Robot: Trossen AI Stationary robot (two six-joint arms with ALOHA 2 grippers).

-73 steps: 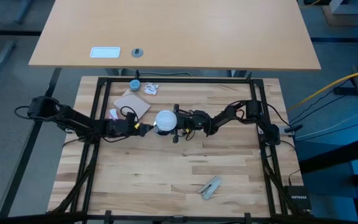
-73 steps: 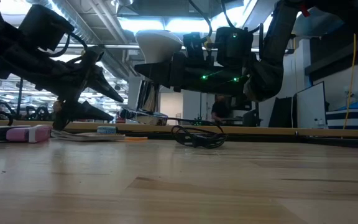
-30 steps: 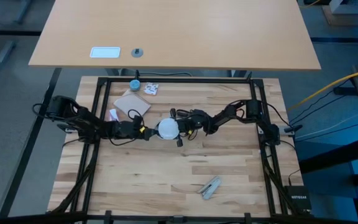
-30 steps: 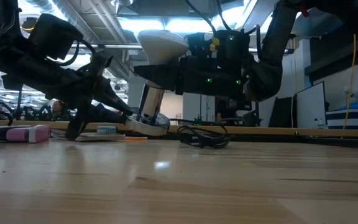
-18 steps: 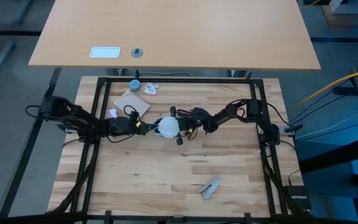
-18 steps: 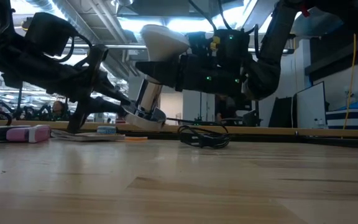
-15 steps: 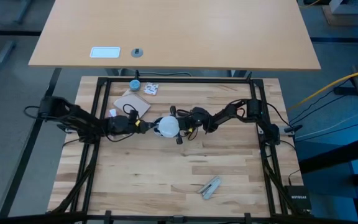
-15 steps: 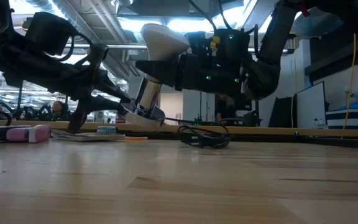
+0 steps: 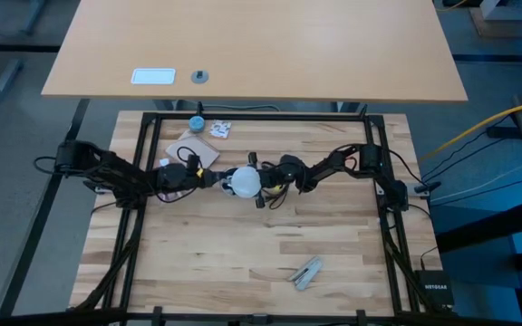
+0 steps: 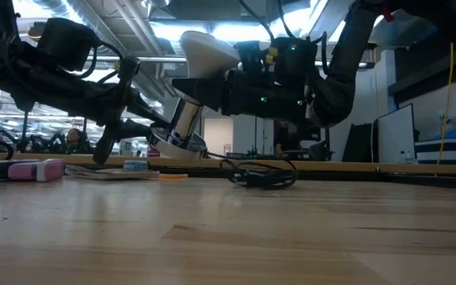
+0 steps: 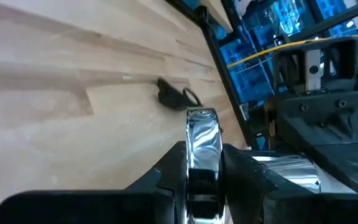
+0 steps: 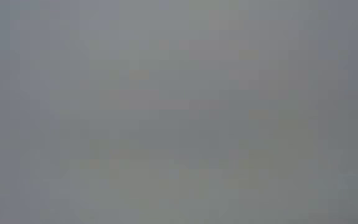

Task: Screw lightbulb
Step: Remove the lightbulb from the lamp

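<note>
While the right gripper (image 10: 212, 87) is clamped on the lightbulb (image 10: 206, 49) above mid-table and the left gripper (image 11: 204, 162) pinches the silver socket base (image 11: 202, 134), the light, slippery glass globe looks fragile, so gentle grip suits.

The pale butcher-block wooden table (image 9: 261, 244) looked smooth with a soft sheen. The frosted-white lightbulb (image 9: 246, 183) was matt. The shiny chrome metal disc (image 11: 203, 146) gleamed mirror-bright. Both dark arms looked like matt black plastic.
</note>
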